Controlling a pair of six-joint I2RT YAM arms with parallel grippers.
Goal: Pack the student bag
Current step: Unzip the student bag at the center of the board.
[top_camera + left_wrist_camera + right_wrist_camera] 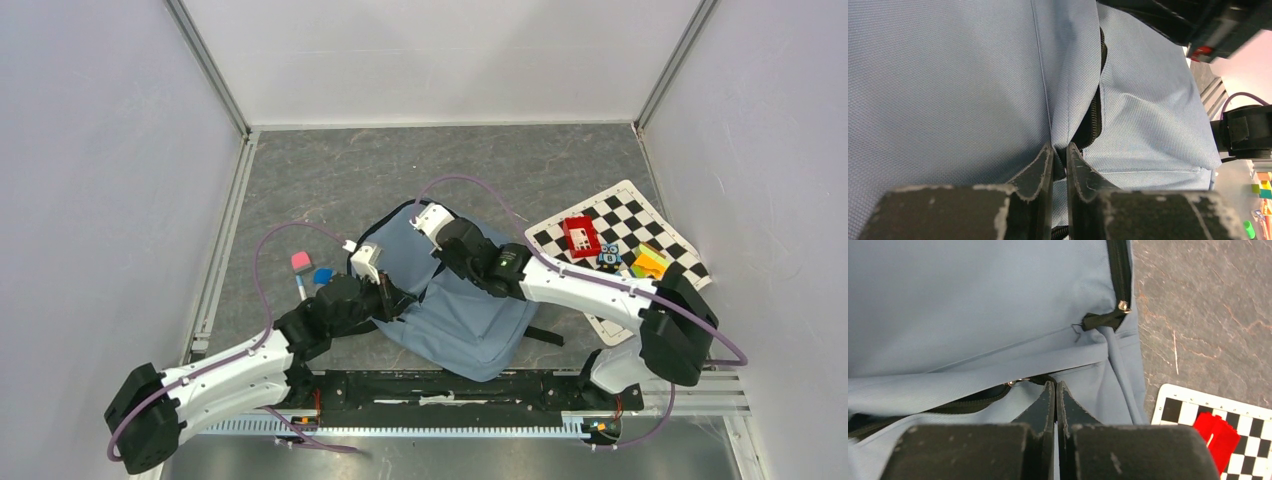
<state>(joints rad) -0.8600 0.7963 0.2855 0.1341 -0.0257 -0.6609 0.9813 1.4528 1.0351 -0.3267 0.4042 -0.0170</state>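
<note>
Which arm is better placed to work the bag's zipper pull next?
Right, probably. The right jaws, shut, sit at the metal zipper pull of the student bag; the left jaws only pinch fabric beside the zipper teeth.

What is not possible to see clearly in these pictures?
- Inside of the backpack: every view, its own fabric covers it.
- What the right gripper pinches, if anything: right wrist view, its shut jaws hide it.
- Checkered board: right wrist view, cut off by the edge.
</note>
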